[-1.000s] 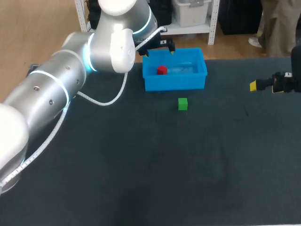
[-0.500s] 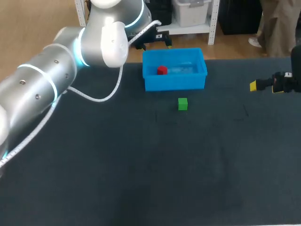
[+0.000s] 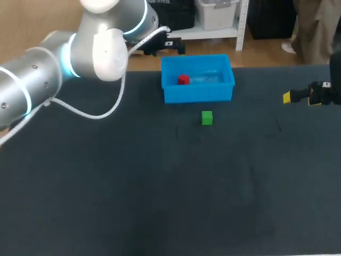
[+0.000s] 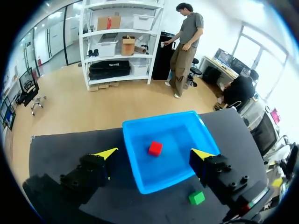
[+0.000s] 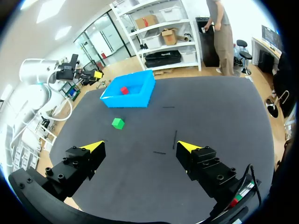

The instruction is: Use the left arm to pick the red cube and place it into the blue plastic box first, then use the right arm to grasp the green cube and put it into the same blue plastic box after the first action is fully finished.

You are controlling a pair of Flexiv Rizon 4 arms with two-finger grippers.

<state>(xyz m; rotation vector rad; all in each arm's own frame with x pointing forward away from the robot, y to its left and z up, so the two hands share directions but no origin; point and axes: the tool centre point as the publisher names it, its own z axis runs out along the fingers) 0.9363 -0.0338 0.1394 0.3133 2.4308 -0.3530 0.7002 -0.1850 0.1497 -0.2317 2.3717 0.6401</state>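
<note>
The red cube (image 3: 184, 80) lies inside the blue plastic box (image 3: 198, 94) at the table's far middle, toward the box's left side. The green cube (image 3: 207, 118) sits on the dark table just in front of the box. My left gripper (image 3: 165, 47) hangs open and empty behind the box's far left corner. In the left wrist view its open fingers (image 4: 157, 153) frame the red cube (image 4: 155, 148) in the box (image 4: 140, 172) far below, with the green cube (image 4: 196, 198) nearer. My right gripper (image 3: 301, 97) stands open and empty at the table's right edge.
The right wrist view looks across the table between its open gripper (image 5: 140, 146) to the green cube (image 5: 118, 122), the blue box (image 5: 122, 102) and my left arm (image 5: 42, 72) beyond. Several thin dark marks (image 5: 174, 139) lie on the mat.
My left arm has drawn back and to the left, away from above the box, with its gripper open. The red cube stays in the box. The right arm has not moved.
</note>
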